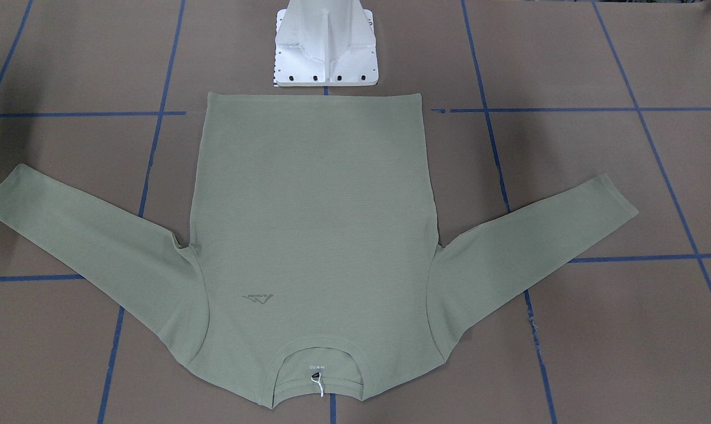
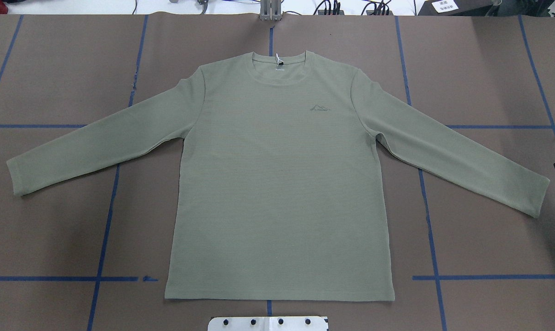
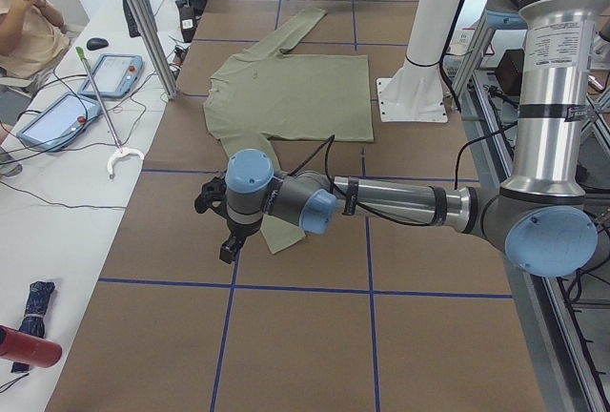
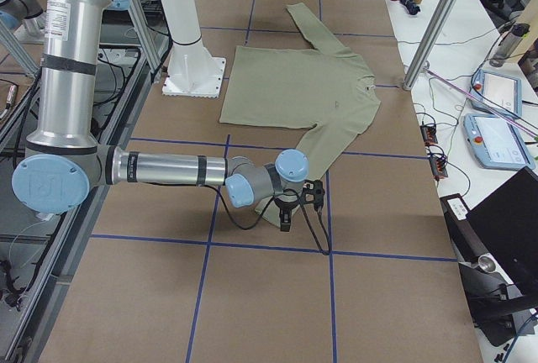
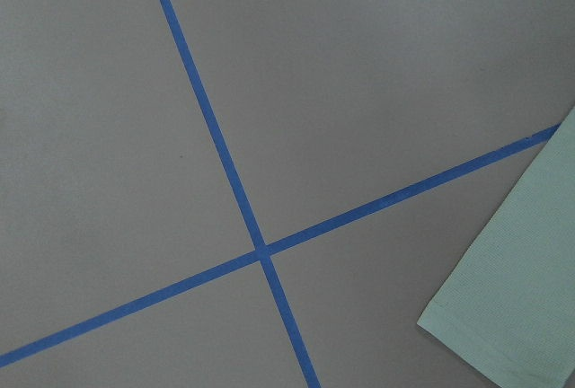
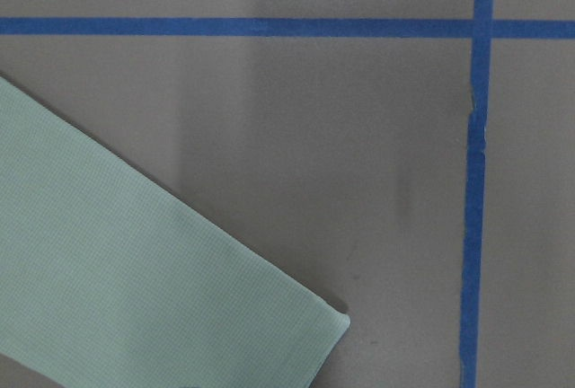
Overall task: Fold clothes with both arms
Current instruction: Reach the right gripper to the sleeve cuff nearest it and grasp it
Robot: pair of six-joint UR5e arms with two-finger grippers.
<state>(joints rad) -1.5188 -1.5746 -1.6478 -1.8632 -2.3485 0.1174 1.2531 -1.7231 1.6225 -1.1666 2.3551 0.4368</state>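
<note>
Shirt [image 2: 277, 184]: flat and front up in the middle of the table [image 2: 52, 69]. Hem at the robot-side edge, just short of the white pedestal [image 2: 268, 323]. Collar [image 2: 279, 57] toward the far edge.
Sleeves: spread wide. One cuff [image 2: 15, 177] lies toward the table's left end, the other cuff [image 2: 539, 197] toward the right end.
Left arm [image 3: 400, 204]: stretched low along the table.
Left gripper [image 3: 229, 254]: points down above the table beside the left-end cuff. The jaws stand wide open. Holds nothing.
Right arm [image 4: 168, 168]: reaches out in the same way.
Right gripper [image 4: 286, 225]: points down by the right-end cuff. Jaws wide open, just starting to close. Nothing gripped.
Blue tape lines [image 2: 107, 207]: a grid on the brown surface.
</note>
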